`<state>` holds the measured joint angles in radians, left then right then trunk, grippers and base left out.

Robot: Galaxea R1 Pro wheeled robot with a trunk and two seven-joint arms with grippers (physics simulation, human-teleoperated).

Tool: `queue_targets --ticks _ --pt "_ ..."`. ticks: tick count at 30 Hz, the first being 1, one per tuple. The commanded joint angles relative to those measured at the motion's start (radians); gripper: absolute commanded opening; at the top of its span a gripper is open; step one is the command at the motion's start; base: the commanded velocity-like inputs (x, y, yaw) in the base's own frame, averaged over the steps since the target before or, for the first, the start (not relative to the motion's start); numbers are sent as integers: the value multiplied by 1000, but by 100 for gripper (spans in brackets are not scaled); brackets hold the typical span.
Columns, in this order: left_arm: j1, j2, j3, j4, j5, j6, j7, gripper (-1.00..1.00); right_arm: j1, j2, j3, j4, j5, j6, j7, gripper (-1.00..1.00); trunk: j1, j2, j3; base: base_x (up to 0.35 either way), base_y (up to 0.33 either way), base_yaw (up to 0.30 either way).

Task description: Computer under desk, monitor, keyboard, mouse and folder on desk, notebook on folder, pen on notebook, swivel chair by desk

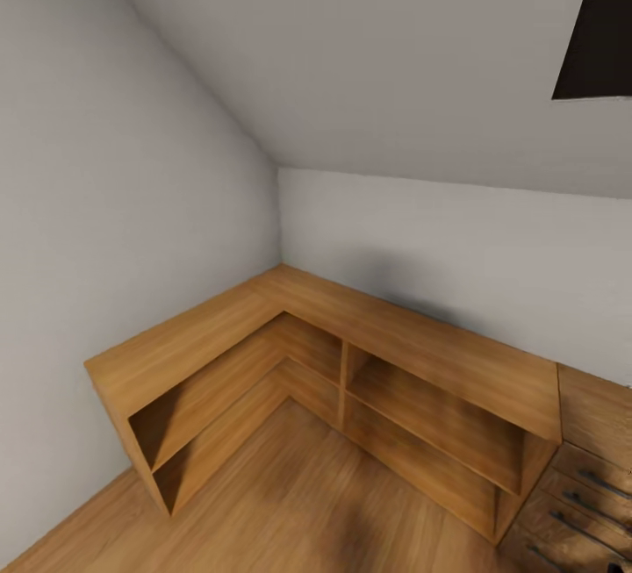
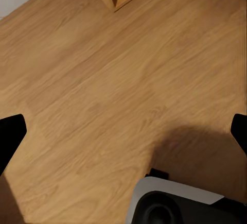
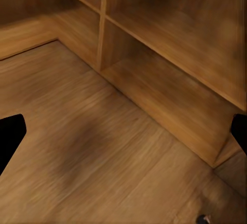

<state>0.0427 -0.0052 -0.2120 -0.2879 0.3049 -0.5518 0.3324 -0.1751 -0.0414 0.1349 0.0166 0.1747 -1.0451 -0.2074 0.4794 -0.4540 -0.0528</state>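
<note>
The big L-shaped wooden corner shelf point(image 1: 351, 354) fills the room's corner, its cubbies bare. The wooden floor point(image 2: 103, 80) lies under both grippers, spread wide, holding nothing. No desk things show here; I think turning slowly helps find them.

The head camera looks down into a room corner at the L-shaped wooden shelf point(image 1: 351, 354). Both wrist cameras face the wooden floor point(image 2: 103, 80) closely (the right one shares this shelf).

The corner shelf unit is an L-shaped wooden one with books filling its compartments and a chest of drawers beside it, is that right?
Not quite. The L-shaped wooden shelf unit has open compartments with nothing in them, as the head view shows. The chest of drawers does stand right beside it.
</note>
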Motion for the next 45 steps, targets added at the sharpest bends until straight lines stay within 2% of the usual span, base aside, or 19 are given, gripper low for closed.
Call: queue_targets --ticks 1,10,28,45 --pt "0 1 -9 -2 8 -2 6 100 -1 0 5 2 8 -2 -10 100 1 -2 -2 327 0 -262" --pt "0 1 -8 -2 9 -2 6 100 -1 0 5 2 9 -2 -10 100 1 -2 -2 313 136 -260" --pt "0 1 -7 -2 10 -2 7 100 -1 0 5 2 9 -2 -10 100 1 -2 -2 241 254 -256" --pt "0 1 -7 -2 10 -2 7 100 -1 0 4 1 9 -2 -11 100 1 -2 -1 45 45 -258"
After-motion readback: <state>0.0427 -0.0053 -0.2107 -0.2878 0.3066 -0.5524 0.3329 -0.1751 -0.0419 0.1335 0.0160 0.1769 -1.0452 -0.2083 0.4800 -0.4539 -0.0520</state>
